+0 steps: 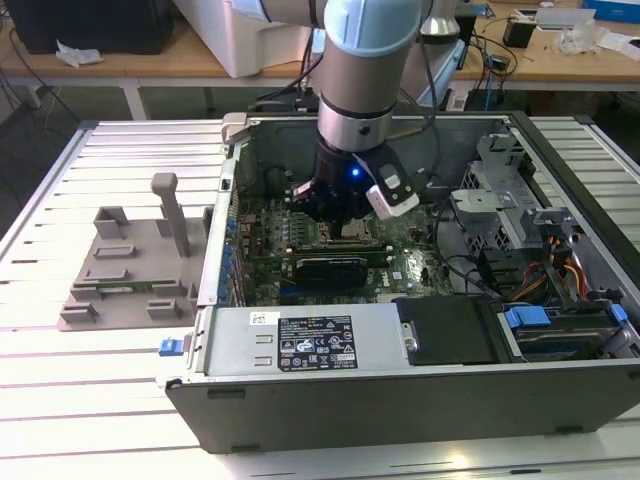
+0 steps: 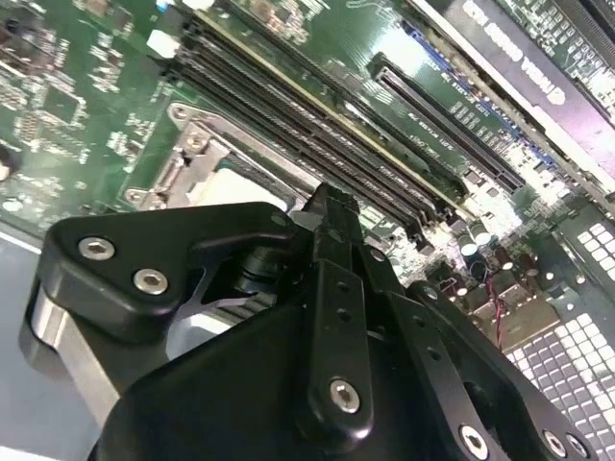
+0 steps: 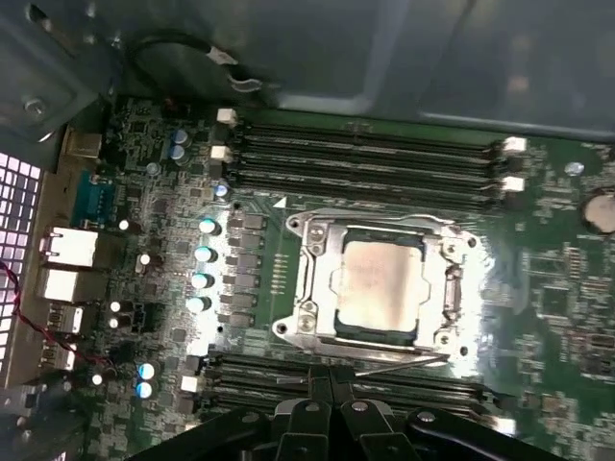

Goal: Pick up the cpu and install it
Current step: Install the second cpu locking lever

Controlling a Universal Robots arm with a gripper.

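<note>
The cpu [image 3: 380, 288], a pale silvery square chip, lies flat inside the metal socket frame [image 3: 309, 288] on the green motherboard [image 3: 548, 307]. In the first wrist view my gripper [image 3: 330, 382] is beside the socket's edge, over the memory slots, with its black fingers pressed together and nothing between them. The second wrist view shows the same shut fingertips [image 2: 332, 206] just past the socket [image 2: 197, 158], with a pale patch of the cpu [image 2: 240, 184] beside them. In the exterior view the gripper [image 1: 345, 228] hangs low inside the open computer case [image 1: 400, 400], partly hiding the socket.
Black memory slots [image 3: 365, 158] run along both sides of the socket. A graphics card [image 1: 325, 268] lies near the gripper, with the power supply [image 1: 310, 340] in front and a drive cage with cables [image 1: 520, 230] on the exterior view's right. A grey fixture [image 1: 130, 265] stands outside on the exterior view's left.
</note>
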